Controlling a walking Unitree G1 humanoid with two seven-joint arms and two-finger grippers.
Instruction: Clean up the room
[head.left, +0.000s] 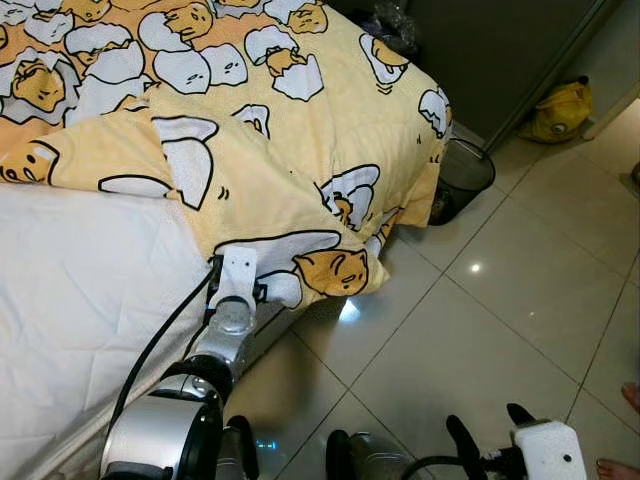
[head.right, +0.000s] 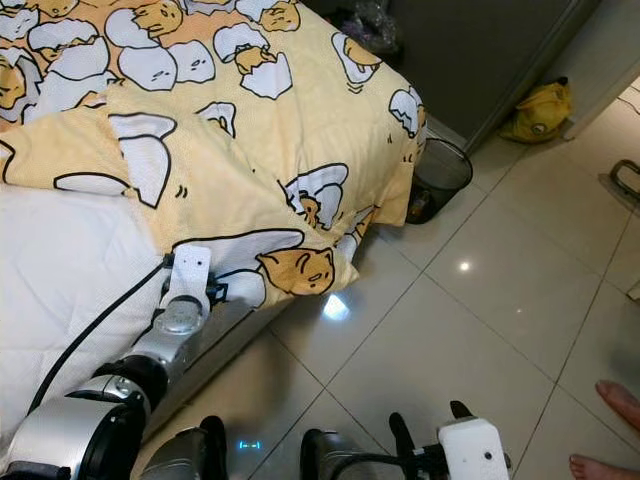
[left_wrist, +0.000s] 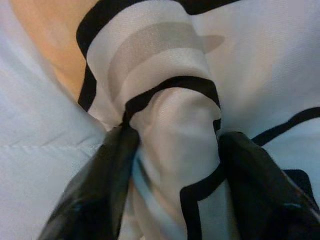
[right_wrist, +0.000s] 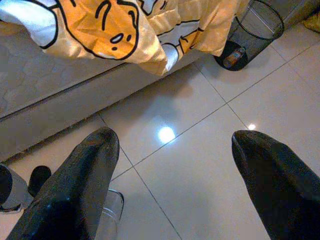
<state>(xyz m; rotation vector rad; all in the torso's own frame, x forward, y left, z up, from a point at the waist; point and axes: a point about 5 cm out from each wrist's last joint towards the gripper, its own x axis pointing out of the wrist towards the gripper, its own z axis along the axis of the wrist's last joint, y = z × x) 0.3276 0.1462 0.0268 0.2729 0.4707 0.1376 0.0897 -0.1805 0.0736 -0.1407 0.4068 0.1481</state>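
Note:
A yellow blanket (head.left: 280, 130) printed with egg characters lies rumpled over a bed with a white sheet (head.left: 80, 290), its corner hanging off the bed's edge. My left gripper (left_wrist: 172, 145) is shut on a bunched fold of the blanket near that corner; the black fingers (left_wrist: 95, 185) pinch white cloth with black outlines. From the head camera, the left arm (head.left: 232, 290) reaches up to the blanket's lower edge. My right gripper (right_wrist: 172, 150) is open, high over the tiled floor (right_wrist: 200, 165), holding nothing; its white wrist (head.left: 545, 450) shows at the bottom right.
A black mesh bin (head.left: 462, 178) stands on the floor at the bed's far corner, a bottle (right_wrist: 233, 57) inside it. A yellow bag (head.left: 560, 112) lies by a dark cabinet (head.left: 490, 50). A person's bare feet (head.right: 605, 430) are at the right edge.

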